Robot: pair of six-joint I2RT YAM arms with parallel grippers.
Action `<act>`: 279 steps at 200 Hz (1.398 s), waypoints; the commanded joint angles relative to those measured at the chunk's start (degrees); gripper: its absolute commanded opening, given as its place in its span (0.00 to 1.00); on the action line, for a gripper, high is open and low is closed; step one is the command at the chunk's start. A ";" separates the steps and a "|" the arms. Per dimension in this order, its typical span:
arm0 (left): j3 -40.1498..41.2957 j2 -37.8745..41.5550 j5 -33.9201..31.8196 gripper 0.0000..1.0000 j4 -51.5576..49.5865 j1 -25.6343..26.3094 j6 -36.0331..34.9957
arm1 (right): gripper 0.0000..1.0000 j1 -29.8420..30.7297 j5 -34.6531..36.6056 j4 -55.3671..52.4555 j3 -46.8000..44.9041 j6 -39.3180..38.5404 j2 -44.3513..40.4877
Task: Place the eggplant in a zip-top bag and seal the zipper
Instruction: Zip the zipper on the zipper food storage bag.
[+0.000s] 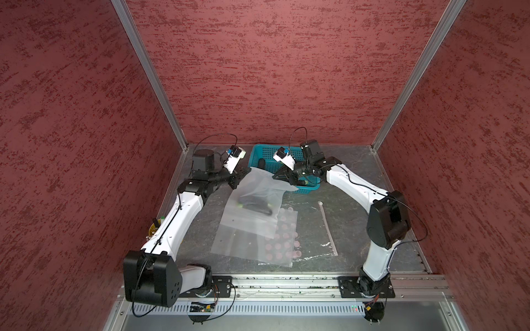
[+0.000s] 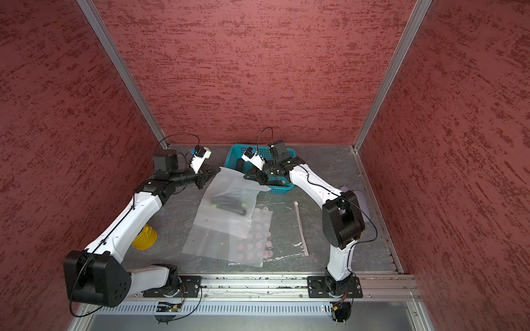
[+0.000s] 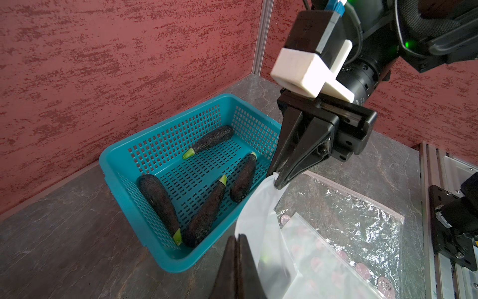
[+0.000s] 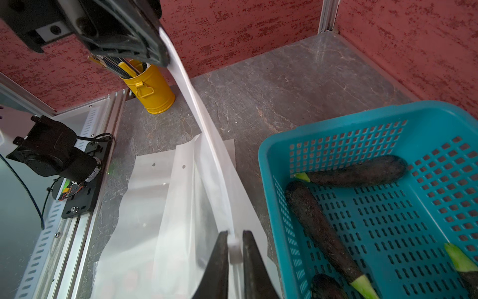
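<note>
Frosted translucent plastic zip-top bag hangs by its mouth between two robot arms, its lower half lying on the grey marbled tabletop. A dark purple eggplant, green at the stem, shows through the film in the bag's belly. Its long axis lies crosswise, roughly parallel to the mouth above it, on the robot's side of both grippers.

The white zipper strip runs taut and straight from the right gripper to the left gripper, so sealing looks to turn on a pull along that line toward the left arm. The right gripper's black fingers stand almost together, pinching a small white slider tab at its end of the strip. The left gripper's fingers are pressed flat together on the opposite corner. The right arm appears the one placed to run the zipper. More eggplants lie in the teal plastic lattice basket just beside the right gripper.
</note>
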State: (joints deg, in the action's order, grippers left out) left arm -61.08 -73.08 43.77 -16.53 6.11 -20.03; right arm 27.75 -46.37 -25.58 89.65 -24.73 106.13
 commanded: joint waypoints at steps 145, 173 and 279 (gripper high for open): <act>-0.59 -0.13 2.98 0.00 -0.52 -0.30 -0.62 | 0.36 -0.68 -2.09 -3.38 4.67 -1.44 2.24; -0.80 -0.40 2.99 0.00 -0.53 -0.13 -0.53 | 0.28 -0.50 -2.59 -4.29 5.66 -1.75 3.16; -0.91 -0.56 3.08 0.00 -1.15 -0.18 -0.69 | 0.26 -0.41 -2.51 -4.89 5.71 -2.28 3.71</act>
State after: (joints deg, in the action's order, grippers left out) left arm -60.51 -73.12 45.58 -16.88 5.80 -19.99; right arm 26.96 -47.81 -29.95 94.08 -26.61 109.73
